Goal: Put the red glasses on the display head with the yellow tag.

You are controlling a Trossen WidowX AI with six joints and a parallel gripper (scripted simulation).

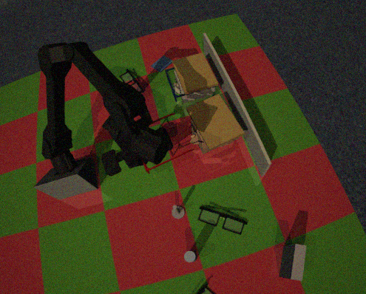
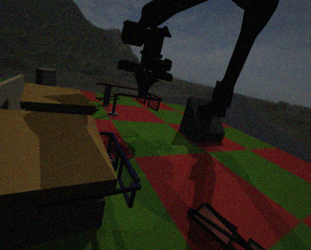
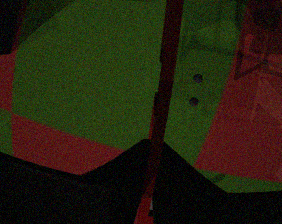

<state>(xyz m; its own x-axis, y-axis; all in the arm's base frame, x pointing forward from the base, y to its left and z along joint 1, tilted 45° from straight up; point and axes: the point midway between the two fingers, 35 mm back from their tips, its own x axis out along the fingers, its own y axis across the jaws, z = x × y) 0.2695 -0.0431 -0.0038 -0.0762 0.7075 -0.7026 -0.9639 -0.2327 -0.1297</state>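
Beside the heads, gripper [image 1: 168, 142] clamps red glasses [image 1: 171, 137].

No text, label, brand, number or sign could be read in any view. The pictures were dark and grainy, and no surface in them carried legible writing.
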